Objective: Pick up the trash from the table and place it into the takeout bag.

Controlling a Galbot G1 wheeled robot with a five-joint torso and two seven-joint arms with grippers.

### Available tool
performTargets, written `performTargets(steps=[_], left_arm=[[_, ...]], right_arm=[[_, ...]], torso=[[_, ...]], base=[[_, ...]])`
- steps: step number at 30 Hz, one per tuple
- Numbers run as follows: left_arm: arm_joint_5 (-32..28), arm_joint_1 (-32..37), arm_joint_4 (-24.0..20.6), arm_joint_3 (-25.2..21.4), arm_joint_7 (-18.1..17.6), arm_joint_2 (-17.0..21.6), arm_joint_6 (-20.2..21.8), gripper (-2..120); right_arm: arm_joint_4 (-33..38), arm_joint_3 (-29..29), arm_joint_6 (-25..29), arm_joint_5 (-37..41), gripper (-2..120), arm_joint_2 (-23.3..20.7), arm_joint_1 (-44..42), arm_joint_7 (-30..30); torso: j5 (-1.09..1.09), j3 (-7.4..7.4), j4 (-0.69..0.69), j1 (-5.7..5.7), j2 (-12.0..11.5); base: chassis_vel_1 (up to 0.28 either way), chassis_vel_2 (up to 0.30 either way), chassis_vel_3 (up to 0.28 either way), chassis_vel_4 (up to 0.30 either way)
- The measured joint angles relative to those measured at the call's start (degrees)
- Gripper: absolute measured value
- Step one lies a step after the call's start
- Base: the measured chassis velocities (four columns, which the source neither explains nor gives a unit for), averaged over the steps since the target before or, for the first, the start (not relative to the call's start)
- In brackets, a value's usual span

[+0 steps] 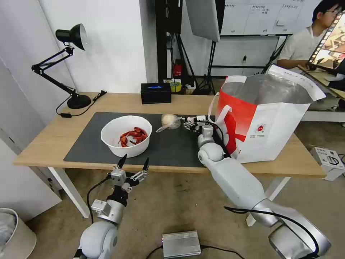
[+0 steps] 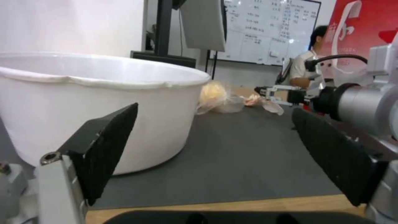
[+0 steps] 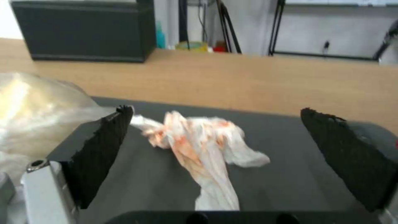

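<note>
Our right gripper (image 3: 215, 149) reaches over the dark grey mat (image 1: 169, 147), low and spread wide, with the crumpled white tissue stained orange-red (image 3: 203, 146) lying straight ahead between its two black ribbed pads; the tissue's long, twisted tail runs back toward the wrist, roughly along our line of approach, so the jaws stand to either side of it, and we judge a short advance and a squeeze would take it. The tissue looks soft and limp and should compress easily. Just beside it sits the clear crinkled bag with a pale round lump (image 1: 170, 121), near one pad of this gripper. The large white-and-red takeout bag with silver foil lining (image 1: 266, 122) stands open-mouthed on the light-wood table (image 1: 46, 140) close on our right, so this arm is the nearer one. Our left gripper (image 1: 133, 163) waits off the table's near edge, fingers apart and pointing level, facing the smooth white round bowl of red crayfish shells (image 1: 126, 135).
</note>
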Motion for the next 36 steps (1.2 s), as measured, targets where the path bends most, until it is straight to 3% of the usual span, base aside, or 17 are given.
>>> performTargets(steps=[21,25,31,34,36], left_arm=[[1.5,0.0,0.7,1.1,0.0,-0.8,0.2,100],[2.1,0.4,0.7,1.1,0.0,-1.5,0.1,100],[2.3,0.5,0.7,1.1,0.0,-1.7,0.0,100],[2.3,0.4,0.7,1.0,0.0,-1.8,-0.1,100],[2.3,0.4,0.7,1.0,0.0,-1.8,-0.1,100]], right_arm=[[-4.5,0.1,-1.4,0.6,99,1.9,2.0,-0.6],[-4.5,0.2,-2.2,0.7,82,2.1,2.0,-0.6],[-4.4,0.2,-2.9,1.3,67,2.2,1.9,-0.3],[-4.2,0.4,-3.3,2.2,48,2.3,1.8,0.3],[-4.2,0.4,-3.3,2.3,45,2.4,1.7,0.4]], torso=[[0.00,0.00,0.01,-0.01,0.0],[0.00,0.00,0.00,-0.01,0.0],[0.00,0.00,0.00,-0.01,0.0],[0.00,-0.01,0.00,-0.01,0.0],[0.00,-0.01,0.00,-0.01,0.0]], base=[[0.000,0.000,0.000,0.000],[0.000,0.000,0.000,0.000],[0.000,0.000,0.000,0.000],[0.000,0.000,0.000,0.000],[0.000,0.000,0.000,0.000]])
